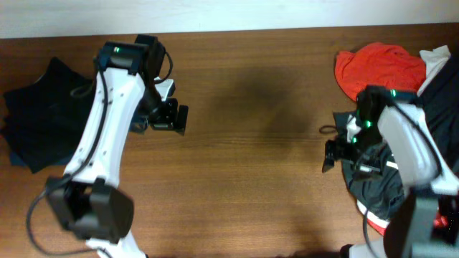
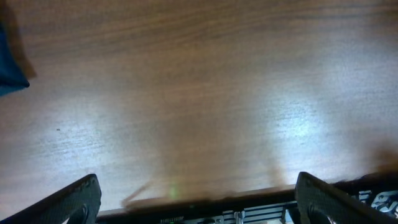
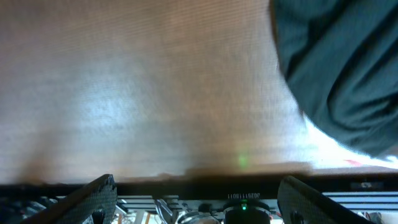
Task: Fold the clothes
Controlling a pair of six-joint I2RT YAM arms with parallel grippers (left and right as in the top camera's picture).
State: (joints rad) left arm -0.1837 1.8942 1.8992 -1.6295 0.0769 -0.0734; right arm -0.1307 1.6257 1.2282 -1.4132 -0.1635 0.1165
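A folded dark garment [image 1: 36, 111] lies at the table's left edge; its corner shows in the left wrist view [image 2: 9, 68]. A pile of clothes sits at the right: a red garment [image 1: 380, 66], a white piece [image 1: 435, 56] and a dark grey garment [image 1: 376, 188] with a red-and-white trim. My left gripper [image 1: 179, 119] is open and empty over bare wood, right of the folded garment. My right gripper [image 1: 330, 154] is open and empty just left of the dark grey garment, which shows at the right in the right wrist view [image 3: 339, 74].
The brown wooden table [image 1: 251, 143] spans the view, with a pale wall strip along the far edge. Bare wood lies between the two arms.
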